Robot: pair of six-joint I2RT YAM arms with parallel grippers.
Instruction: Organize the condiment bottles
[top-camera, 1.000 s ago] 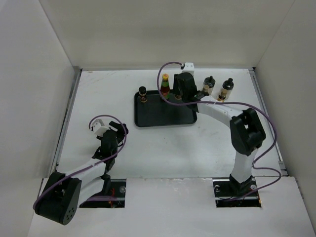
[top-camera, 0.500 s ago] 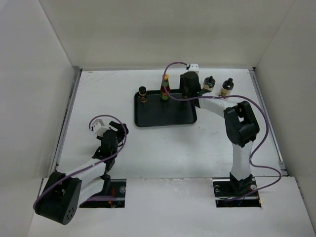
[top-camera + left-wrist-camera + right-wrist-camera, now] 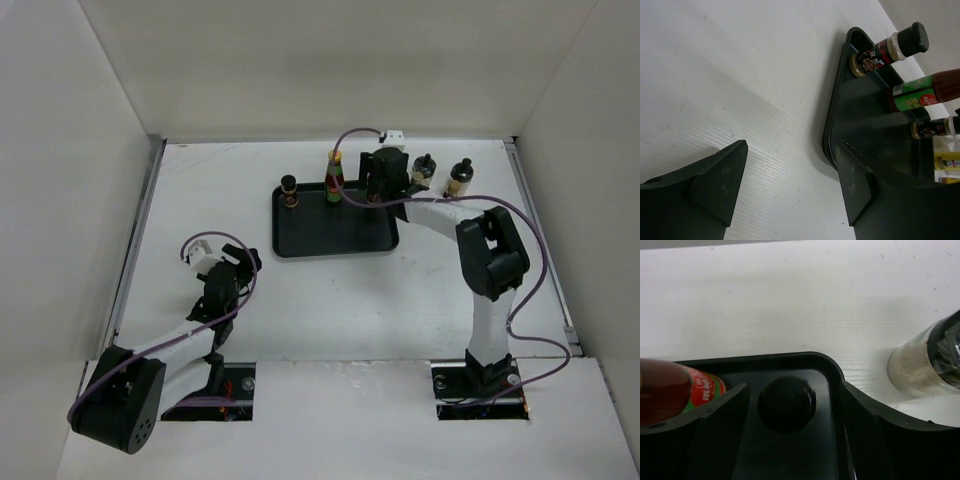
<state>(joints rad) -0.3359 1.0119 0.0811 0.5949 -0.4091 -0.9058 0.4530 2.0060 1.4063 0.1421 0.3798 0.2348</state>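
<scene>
Right arm has pushed further toward the tray's far edge since a second ago, and its jaws have spread apart. Black-capped bottle [image 3: 786, 405] now stands in the far right corner of the black tray [image 3: 330, 235]. Only its cap shows from above, so probably upright, can't confirm it sits flat. Tall red bottle [image 3: 334, 178] is just beside it on the far edge, and a dark bottle [image 3: 289, 190] is in the far left corner. Two more bottles, [image 3: 424, 170] and [image 3: 460, 178], wait on the table [image 3: 200, 180] just off the tray's right side.

Step in hand, as I read it: let go and back off. To do it well, lift straight up until the fingers are above the cap, and only then swing right toward the nearest bottle on the table. The finger on the red bottle's side runs very close to it, so no sideways drift while low. The tray rim is right there too.

Right gripper [image 3: 793, 390]: jaws wide, straddling the cap with a gap on each side, holding nothing, no contact visible. Left gripper [image 3: 790, 150]: jaws parted over bare table near the tray's corner, nothing between them.
</scene>
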